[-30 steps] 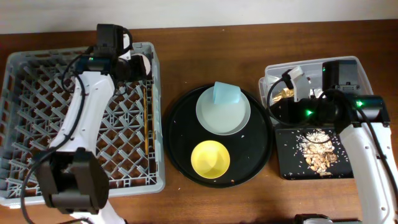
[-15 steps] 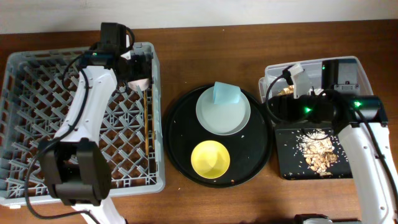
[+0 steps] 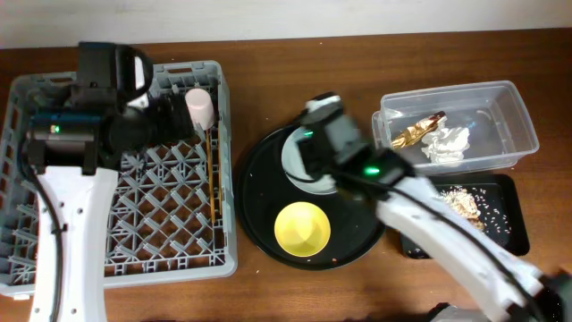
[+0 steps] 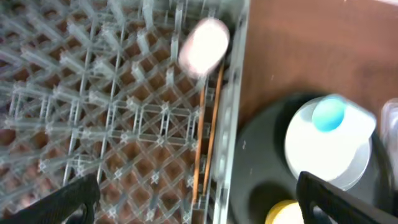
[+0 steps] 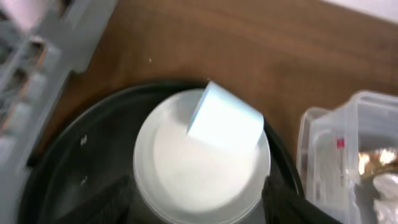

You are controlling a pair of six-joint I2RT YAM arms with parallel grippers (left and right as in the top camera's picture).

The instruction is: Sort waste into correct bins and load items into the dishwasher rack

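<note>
Your left gripper (image 4: 198, 180) was wide open and held nothing, up above the grey dishwasher rack (image 3: 225, 192). The small pink cup (image 3: 198, 109) sat in the rack, in the far corner on the side near the big round black tray (image 3: 255, 210). It was apart from the gripper. The two wooden chopsticks (image 3: 210, 174) lay in the rack just by the cup, along that same wall. Your right gripper (image 5: 198, 183) was open too, with nothing in it, and it hung over the pale plate (image 5: 186, 168). The light-blue cup (image 5: 225, 117) lay tipped on the far part of that plate. The plate sat on the round black tray, and the yellow bowl (image 3: 302, 227) sat on the tray next to it, on the near side. In the clear tub (image 3: 518, 103) lay the shiny gold wrapper (image 3: 418, 131) and the white napkin (image 3: 445, 143), side by side. The beige food scraps (image 3: 465, 199) lay in the small black tray (image 3: 511, 228), which sat on the tabletop (image 3: 357, 63) just beside the tub
</note>
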